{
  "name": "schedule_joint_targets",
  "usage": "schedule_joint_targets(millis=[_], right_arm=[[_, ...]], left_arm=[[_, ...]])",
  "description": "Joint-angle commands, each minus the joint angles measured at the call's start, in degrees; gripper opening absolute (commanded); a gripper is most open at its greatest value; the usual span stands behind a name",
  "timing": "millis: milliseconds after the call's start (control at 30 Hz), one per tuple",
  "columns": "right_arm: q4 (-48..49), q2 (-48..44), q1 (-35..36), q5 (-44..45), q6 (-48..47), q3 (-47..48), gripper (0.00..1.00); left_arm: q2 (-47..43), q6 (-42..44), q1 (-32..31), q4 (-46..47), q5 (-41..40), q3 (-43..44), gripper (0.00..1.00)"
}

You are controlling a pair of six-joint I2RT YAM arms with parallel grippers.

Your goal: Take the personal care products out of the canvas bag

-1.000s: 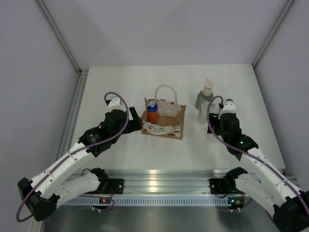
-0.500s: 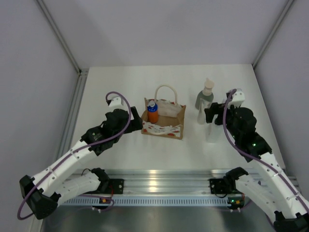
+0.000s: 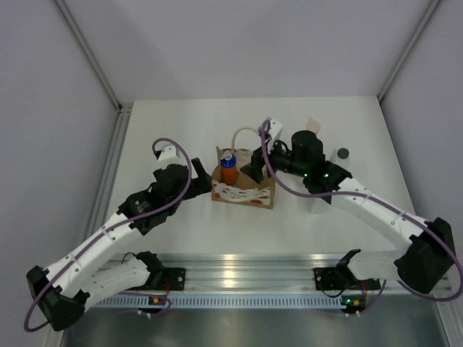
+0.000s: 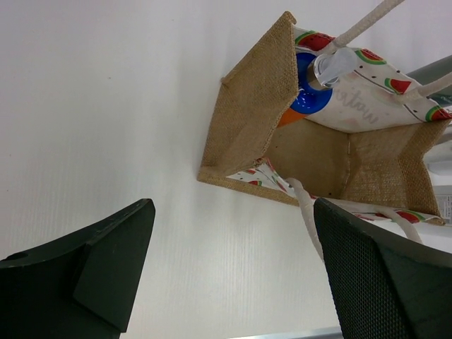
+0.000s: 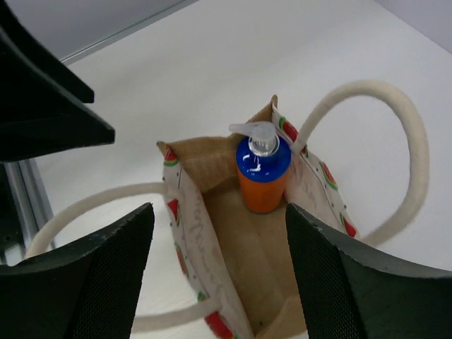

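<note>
The canvas bag [image 3: 243, 193] stands open mid-table, with watermelon print on its front. Only the orange bottle with the blue top [image 3: 228, 170] shows inside it, upright in its left corner. My right gripper [image 3: 253, 167] is open and empty above the bag's right half. In the right wrist view the gripper [image 5: 219, 275] frames the open mouth of the bag [image 5: 185, 233] and the orange bottle [image 5: 263, 185]. My left gripper [image 3: 204, 172] is open and empty beside the bag's left end. The left wrist view [image 4: 233, 265] shows the bag [image 4: 251, 113] and the bottle's blue top [image 4: 309, 100].
A grey-green bottle with a beige pump [image 3: 312, 124] stands right of the bag, mostly hidden behind my right arm. A white bottle with a dark cap [image 3: 341, 155] stands further right. A cream handle [image 3: 242, 133] arches up behind the bag.
My right arm has swung left from the bottles at the right to above the bag, its gripper open. My left arm has hardly moved.
</note>
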Motion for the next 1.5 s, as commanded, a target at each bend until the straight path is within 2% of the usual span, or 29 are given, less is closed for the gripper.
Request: schedule_joint_targets(millis=[0,267,533,633,800,1033,1467], right_arm=[[13.6,6.0,1.1,-1.6,-4.4,3.6,0.72],[22.3,20.3,1.0,-4.5,-7.0,7.2,0.69],[35.4,25.8,1.1,-3.4,-5.2,3.7,0.64],[39.2,26.9,1.1,-3.4,-5.1,2.8,0.64],[37.3,29.7,1.1,-2.2,-5.6,5.1,0.63],[34.0,28.7,1.0,-4.1,-7.6,5.0,0.63],[39.5,34.5,1.1,-4.7,-7.1,5.7,0.62]], left_arm=[[-2.9,0.7,0.1,-2.0,-2.5,0.7,0.98],[-6.5,4.0,0.1,-12.4,-6.6,5.1,0.98],[-13.0,8.7,0.1,-23.9,-10.4,9.2,0.98],[-15.0,10.0,0.1,-24.7,-9.5,9.7,0.98],[-16.8,10.8,0.1,-24.6,-11.0,9.9,0.98],[-18.5,7.8,0.1,-24.1,-14.3,8.1,0.98],[-19.9,7.0,0.1,-23.8,-15.5,7.1,0.98]])
